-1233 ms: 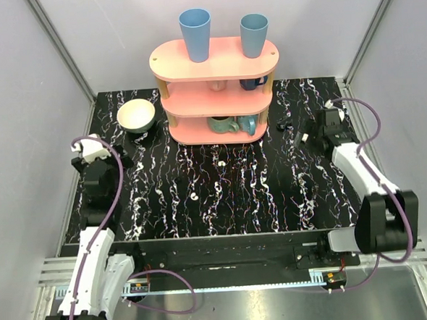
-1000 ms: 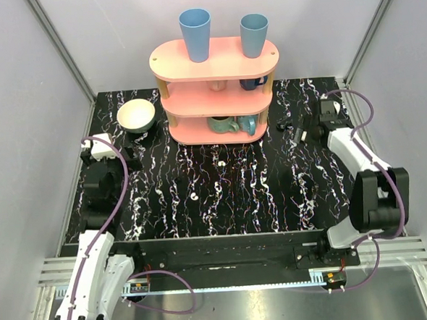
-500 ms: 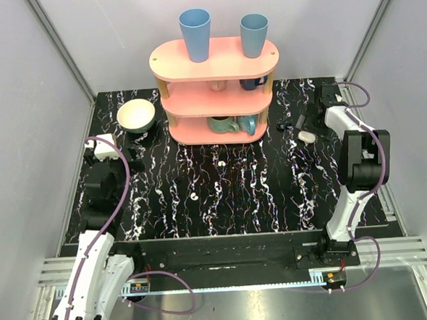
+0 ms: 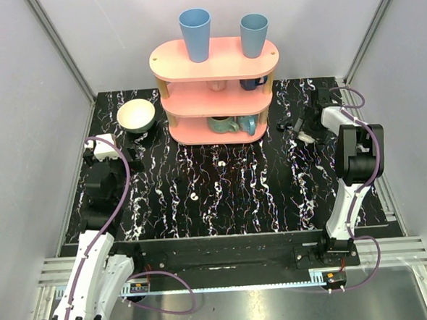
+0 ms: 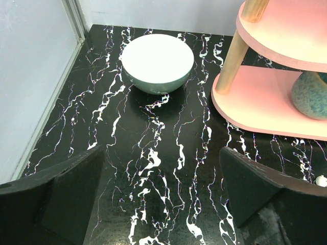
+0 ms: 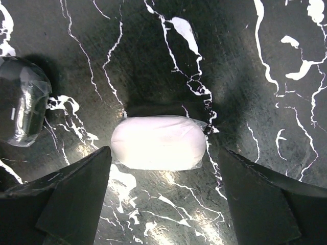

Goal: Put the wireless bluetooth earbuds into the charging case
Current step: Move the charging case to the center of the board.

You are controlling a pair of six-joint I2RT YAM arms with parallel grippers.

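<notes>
Seen from above, the desk point(image 4: 224, 217) is glossy black with white and faint purple marble veins. Pale grey panels wall it in, with aluminium rails in the corners. A pink three-tier shelf point(image 4: 214, 58) with rounded ends and wooden posts stands at the back. Two blue tumblers point(image 4: 195, 34) stand on its top, and a speckled teal mug point(image 4: 222, 123) sits on its lowest tier. A cream bowl point(image 4: 136, 115) sits left of the shelf. The two earbuds, one point(image 4: 221, 162) just in front of the shelf and the other point(image 4: 194, 196) nearer mid-desk, are tiny curved white bits. The left arm point(image 4: 95, 247) lies along the left edge. The right arm point(image 4: 343, 210) reaches to the far right corner, beside the shelf's end.

The left wrist view shows the left fingers point(image 5: 94, 163), matte black wedges, spread wide with nothing between them, facing the smooth bowl.

In the right wrist view the right fingers point(image 6: 97, 168) stand wide apart on either side of the charging case point(image 6: 159, 142) without touching it. The case is a smooth white pill shape lying flat on the desk, with a crinkled clear edge at its right end. A black, glossy rounded object point(image 6: 20, 107) lies to the left, its small white mark too small to read.
</notes>
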